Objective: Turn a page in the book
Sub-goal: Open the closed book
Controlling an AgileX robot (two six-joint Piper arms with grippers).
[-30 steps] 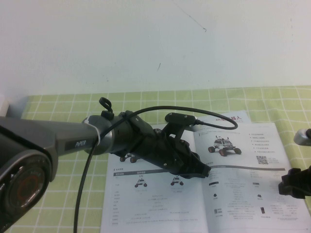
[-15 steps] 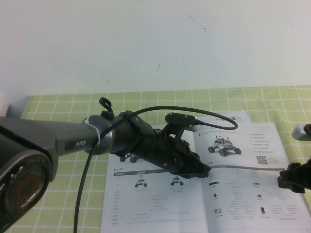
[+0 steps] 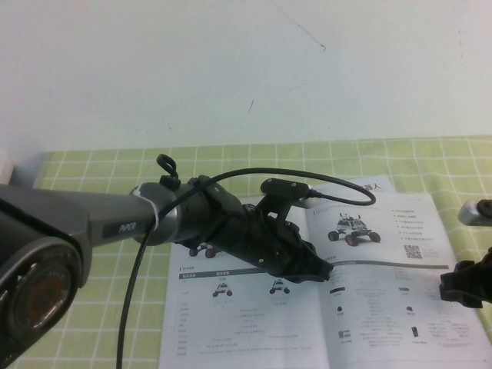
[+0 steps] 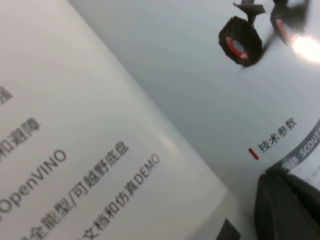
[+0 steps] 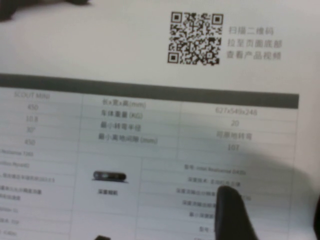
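The book (image 3: 369,307) lies open on the green checked cloth, showing rover photos, grey tables and a QR code (image 3: 414,251). My left gripper (image 3: 323,270) reaches from the left and rests shut with its tip on the book near the centre fold. In the left wrist view its dark tip (image 4: 287,210) sits right against the page (image 4: 175,75). My right gripper (image 3: 463,289) hovers at the right page's outer edge. In the right wrist view (image 5: 272,200) its fingers (image 5: 232,215) stand apart just above the table page (image 5: 150,125), holding nothing.
The green checked tablecloth (image 3: 100,307) covers the table, with a white wall behind. The left arm's black cable (image 3: 346,201) loops over the book's top. A white object (image 3: 4,165) sits at the far left edge.
The right gripper has shifted slightly down and inward at the right page's edge. The left arm and the book have not moved.
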